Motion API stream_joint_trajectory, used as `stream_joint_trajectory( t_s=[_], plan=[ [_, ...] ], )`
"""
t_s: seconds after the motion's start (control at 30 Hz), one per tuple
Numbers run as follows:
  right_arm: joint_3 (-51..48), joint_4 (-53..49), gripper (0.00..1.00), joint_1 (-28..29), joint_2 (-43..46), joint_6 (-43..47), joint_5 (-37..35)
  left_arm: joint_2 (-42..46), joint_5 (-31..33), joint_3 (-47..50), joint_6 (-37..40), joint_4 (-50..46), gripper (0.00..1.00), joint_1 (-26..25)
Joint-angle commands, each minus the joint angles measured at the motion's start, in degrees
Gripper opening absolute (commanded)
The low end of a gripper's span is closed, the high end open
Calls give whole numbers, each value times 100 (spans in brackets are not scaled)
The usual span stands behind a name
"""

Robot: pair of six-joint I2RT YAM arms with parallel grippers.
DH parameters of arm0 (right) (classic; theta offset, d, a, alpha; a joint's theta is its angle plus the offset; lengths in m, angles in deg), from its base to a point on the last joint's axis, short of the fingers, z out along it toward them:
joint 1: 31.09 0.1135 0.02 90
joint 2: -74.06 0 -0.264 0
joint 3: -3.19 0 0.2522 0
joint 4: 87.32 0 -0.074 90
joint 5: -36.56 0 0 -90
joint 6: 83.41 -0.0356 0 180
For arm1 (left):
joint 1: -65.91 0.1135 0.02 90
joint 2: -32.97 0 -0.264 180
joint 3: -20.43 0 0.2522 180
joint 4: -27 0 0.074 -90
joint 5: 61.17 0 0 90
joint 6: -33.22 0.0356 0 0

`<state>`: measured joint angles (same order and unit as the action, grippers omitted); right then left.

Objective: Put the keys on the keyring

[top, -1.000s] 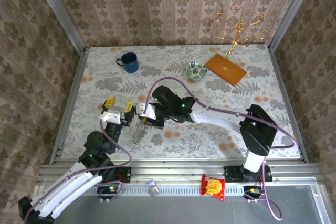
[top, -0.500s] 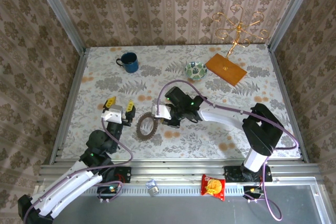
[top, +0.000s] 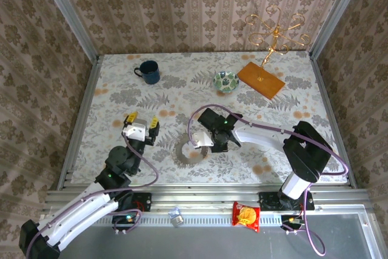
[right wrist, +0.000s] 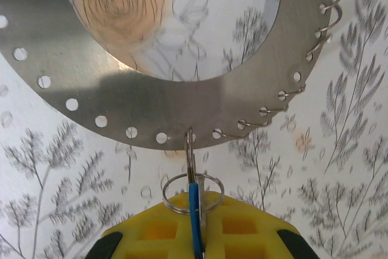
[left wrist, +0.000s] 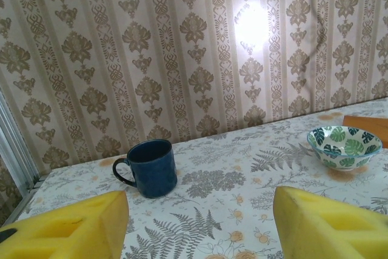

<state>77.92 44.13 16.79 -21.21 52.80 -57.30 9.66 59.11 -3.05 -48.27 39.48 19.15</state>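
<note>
The keyring [right wrist: 182, 98] is a wide flat grey metal ring with small holes along its rim, lying on the patterned tablecloth in front of my right gripper [right wrist: 197, 235]. That gripper is shut on the keys [right wrist: 194, 210]: a blue key head shows edge-on between the yellow pads, with small wire split rings reaching up to a hole at the keyring's near rim. In the top view the keyring [top: 185, 151] lies at mid-table, just left of my right gripper [top: 203, 142]. My left gripper [top: 140, 127] stands open to the left of it, its yellow fingers [left wrist: 66, 225] wide apart with nothing between them.
A dark blue mug [top: 148, 72] stands at the back left and a green patterned bowl [top: 225, 80] at the back middle. An orange board [top: 260, 79] with a gold candelabra [top: 276, 31] is at the back right. A snack packet [top: 246, 215] lies on the front rail.
My right gripper has drawn back to the right with the keys, and the keyring has come along with it, going from edge-on to flat. My left gripper has shifted slightly right.
</note>
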Motion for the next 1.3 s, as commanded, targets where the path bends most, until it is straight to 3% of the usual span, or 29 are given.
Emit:
stream_joint_trajectory(
  t_s=[0.0,0.23,0.43,0.57,0.8,1.07,1.17,1.27],
  plan=[
    [-149,-563,2,20,-87,179,-738,-33,-55,-76,-139,286,65,53],
    [-332,-630,7,-6,-156,194,-977,-112,-75,-74,-119,320,65,92],
    [-347,-703,20,-142,-249,186,-1089,-117,-84,-135,-87,199,64,106],
    [-396,-640,32,-212,80,125,-1036,-121,-119,-197,-68,44,64,118],
    [-466,-259,36,-349,1252,-562,-469,-186,-252,-315,-86,-213,64,126],
    [-1323,1384,41,-371,2865,-3892,-255,-626,-621,-477,-240,-247,65,161],
    [-1806,1666,48,-393,3195,-5467,-440,-866,-785,-546,-289,-226,65,173],
    [-2035,1490,45,-462,3256,-7234,-882,-1100,-953,-640,-337,-255,65,185]
  ],
)
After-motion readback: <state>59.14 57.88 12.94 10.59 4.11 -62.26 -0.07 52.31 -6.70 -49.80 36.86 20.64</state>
